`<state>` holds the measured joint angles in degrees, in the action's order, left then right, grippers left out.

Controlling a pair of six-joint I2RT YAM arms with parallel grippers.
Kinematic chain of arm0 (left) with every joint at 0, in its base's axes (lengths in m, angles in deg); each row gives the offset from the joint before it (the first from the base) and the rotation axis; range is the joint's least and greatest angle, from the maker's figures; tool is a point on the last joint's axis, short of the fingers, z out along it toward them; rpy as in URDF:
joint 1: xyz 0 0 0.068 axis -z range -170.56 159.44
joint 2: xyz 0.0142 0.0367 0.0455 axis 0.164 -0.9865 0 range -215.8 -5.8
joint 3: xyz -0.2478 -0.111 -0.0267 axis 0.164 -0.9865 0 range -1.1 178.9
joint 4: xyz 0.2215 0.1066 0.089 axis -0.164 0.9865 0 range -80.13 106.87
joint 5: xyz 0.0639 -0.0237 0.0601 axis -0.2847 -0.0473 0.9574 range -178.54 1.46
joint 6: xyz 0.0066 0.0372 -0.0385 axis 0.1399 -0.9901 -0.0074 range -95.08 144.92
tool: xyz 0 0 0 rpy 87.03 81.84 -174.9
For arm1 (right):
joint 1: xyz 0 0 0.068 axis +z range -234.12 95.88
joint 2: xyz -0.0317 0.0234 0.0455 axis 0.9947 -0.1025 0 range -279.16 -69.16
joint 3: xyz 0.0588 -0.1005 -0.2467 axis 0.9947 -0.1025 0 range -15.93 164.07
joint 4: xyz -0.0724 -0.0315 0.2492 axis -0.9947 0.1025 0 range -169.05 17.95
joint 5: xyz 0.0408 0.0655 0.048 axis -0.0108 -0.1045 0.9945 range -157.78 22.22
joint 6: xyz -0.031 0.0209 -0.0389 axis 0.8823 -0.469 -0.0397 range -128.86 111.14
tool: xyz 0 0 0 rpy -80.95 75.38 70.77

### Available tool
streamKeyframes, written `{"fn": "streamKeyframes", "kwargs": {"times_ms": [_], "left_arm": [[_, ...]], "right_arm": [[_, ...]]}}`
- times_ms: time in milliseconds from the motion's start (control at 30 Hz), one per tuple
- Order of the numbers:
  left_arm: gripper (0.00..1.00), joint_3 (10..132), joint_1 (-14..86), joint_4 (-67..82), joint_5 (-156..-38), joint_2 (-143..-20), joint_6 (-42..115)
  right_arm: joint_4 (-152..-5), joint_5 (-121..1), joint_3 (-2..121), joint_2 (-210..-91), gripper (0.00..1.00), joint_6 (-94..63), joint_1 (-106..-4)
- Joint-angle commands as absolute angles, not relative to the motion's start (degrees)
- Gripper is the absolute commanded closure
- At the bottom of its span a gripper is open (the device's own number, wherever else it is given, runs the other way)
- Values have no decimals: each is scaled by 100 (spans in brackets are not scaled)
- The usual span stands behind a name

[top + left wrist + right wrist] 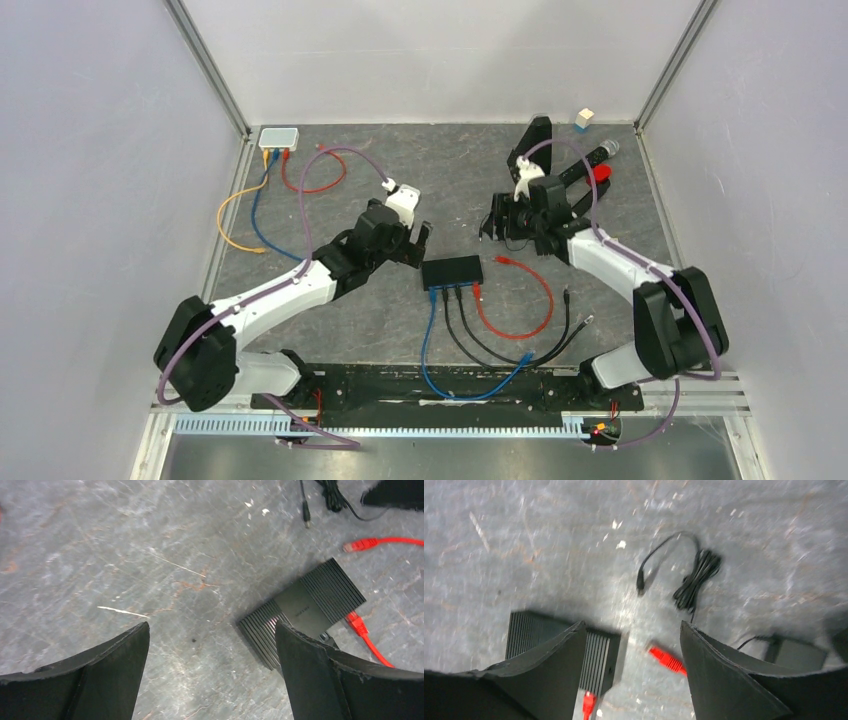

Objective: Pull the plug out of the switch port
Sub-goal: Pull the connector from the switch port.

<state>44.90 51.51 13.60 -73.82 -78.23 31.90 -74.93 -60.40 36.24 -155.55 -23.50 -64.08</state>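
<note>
Top external view: left hand (pixel 420 242) spread wide, empty, beside switch (pixel 452 270); right hand (pixel 633 625) apart, empty; red plug (pixel 356 622) seated in switch.

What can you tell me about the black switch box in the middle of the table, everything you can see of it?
The switch is a small, flat, black rectangular box with fine ribs across both ends of its top and a smooth band between them. It lies flat and slightly skewed on the grey table, near its middle. Along its near side a blue cable, two black cables and a red cable are plugged in. Nothing else touches it.
</note>
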Motion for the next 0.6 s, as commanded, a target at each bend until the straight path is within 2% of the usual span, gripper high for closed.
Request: {"fn": "streamKeyframes", "kwargs": {"times_ms": [0,233,567], "left_arm": [[1,4980,5128,1693,-8156,-8235,3494],[1,5311,5128,1903,-8782,-8836,3523],[1,5353,5128,2213,-8906,-9357,4178]], "right_arm": [[-8002,-4870,2664,-15087,29,-2628,-6408],[-9201,-3853,1330,-14677,32,-3644,-6410],[-10106,-3330,486,-14870,35,-4316,-6408]]}}
